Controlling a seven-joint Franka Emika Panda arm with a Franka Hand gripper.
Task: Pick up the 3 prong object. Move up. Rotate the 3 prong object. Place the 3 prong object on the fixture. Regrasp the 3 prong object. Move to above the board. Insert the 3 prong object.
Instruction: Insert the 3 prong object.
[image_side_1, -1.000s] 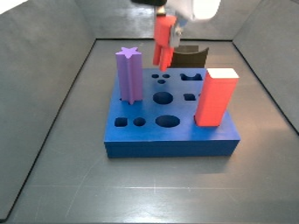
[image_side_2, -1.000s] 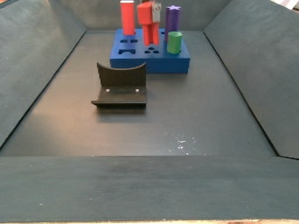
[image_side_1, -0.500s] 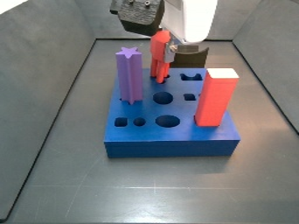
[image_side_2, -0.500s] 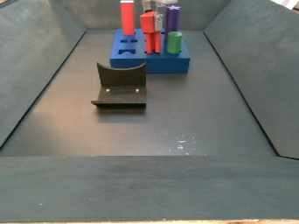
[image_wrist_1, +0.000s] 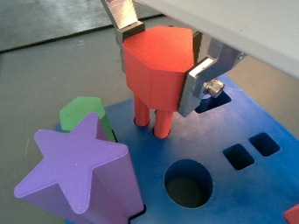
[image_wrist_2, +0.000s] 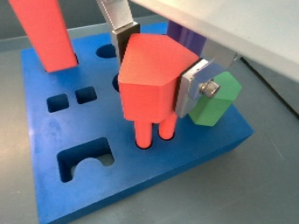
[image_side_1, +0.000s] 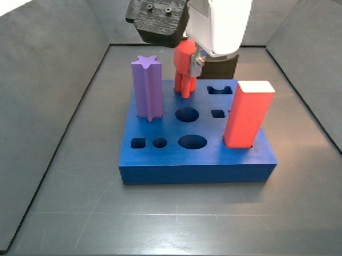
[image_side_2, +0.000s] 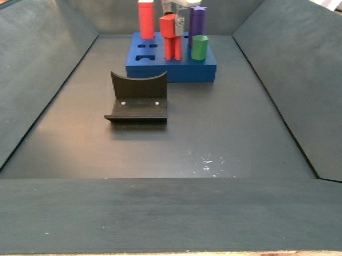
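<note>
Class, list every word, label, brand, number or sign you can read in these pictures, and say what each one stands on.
None can be read.
The board, the red peg held in the claw above it, the purple post, the green peg, the red block and the fixture all show plain surfaces, with no print or marks.

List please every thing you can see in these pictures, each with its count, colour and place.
Blue square board with cut-out holes: one, blue, on the dark floor.
Purple star-topped post: one, purple, upright in the board.
Red-orange rectangular block: one, red-orange, upright in the board.
Green peg: one, green, standing in the board at its edge.
Slim red 3 prong object: one, red, upright, prongs at the board.
Black L-shaped fixture: one, black, on the floor apart from the board.
Pincer: one, silver fingers, shut on the 3 prong object above the board.
</note>
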